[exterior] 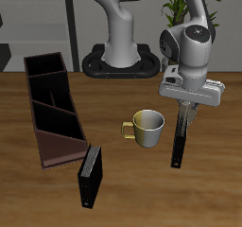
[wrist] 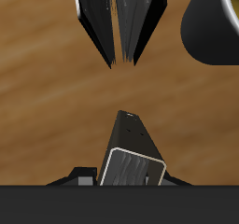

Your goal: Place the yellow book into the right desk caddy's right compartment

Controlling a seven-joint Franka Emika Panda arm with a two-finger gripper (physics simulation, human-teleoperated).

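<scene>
**Get a sure hold on the book before carrying it to the caddy**

The right desk caddy (exterior: 61, 152) lies lengthwise along the table's side. Its brown sloping face is towards the front edge, and the right compartment (exterior: 45, 68) is the far end cell, nearest the robot's base. That cell looks open and unfilled.

Just in front of the sloping face a black book (exterior: 90, 176) stands on end. A yellow mug (exterior: 148, 127) sits near mid-table, between the caddy and the arm.

The yellow book (exterior: 178, 141) stands upright as a thin dark slab just beside the mug, well apart from the caddy. The gripper (exterior: 184, 111) sits over its upper end. In the wrist view the book (wrist: 131, 158) runs away from the camera, with small grey parts flanking its near end. I cannot tell whether the fingers are pressing on the book or only standing either side of it, nor whether its lower end rests on the table.

The step in hand is probably the grasp and lift. It wants a firm, centred pinch across the thin faces and a straight rise. The carry should then pass above the mug and the standing black book. Keeping the book upright would let it drop cleanly into the far cell, not the middle one.
</scene>
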